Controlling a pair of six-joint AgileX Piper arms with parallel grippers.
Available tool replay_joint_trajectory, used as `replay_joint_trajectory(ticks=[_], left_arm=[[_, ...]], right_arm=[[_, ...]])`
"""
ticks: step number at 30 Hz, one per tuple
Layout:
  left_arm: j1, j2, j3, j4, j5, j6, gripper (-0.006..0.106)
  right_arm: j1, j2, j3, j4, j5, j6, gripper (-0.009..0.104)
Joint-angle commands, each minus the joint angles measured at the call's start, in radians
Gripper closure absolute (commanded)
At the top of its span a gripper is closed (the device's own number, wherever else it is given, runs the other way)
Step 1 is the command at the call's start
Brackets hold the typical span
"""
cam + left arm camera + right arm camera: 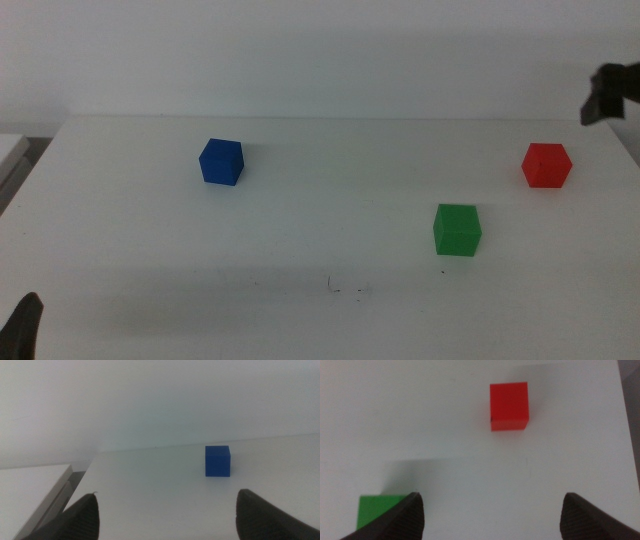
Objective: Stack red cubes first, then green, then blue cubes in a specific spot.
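- We see our right gripper (490,512) above the white surface (320,210) near its right edge, jaws spread wide and empty; the red cube (509,406) sits ahead of them and the green cube (376,510) just beside one jaw.
- Our left gripper (167,512) waits well above the table at the near left corner, jaws wide apart, holding nothing, facing the blue cube (218,460).
- All three cubes rest well apart.
- Faint dark specks (345,289), probably the marked spot, lie bare near the front.
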Motion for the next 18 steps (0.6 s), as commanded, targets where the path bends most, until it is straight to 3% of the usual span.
replay_joint_trajectory(ticks=[1,9,18], left_arm=[[0.001,-0.004,-0.001,-0.001,-0.013,-0.001,0.007],[0.001,-0.004,-0.001,-0.001,-0.013,-0.001,0.007],[0.001,-0.004,-0.001,-0.001,-0.013,-0.001,0.007]], right_arm=[[-0.028,0.106,-0.119,0.013,0.072,-0.044,0.014],[-0.051,0.438,-0.461,-0.046,0.149,-0.064,0.014],[-0.051,0.605,-0.551,-0.044,0.100,-0.092,0.014]])
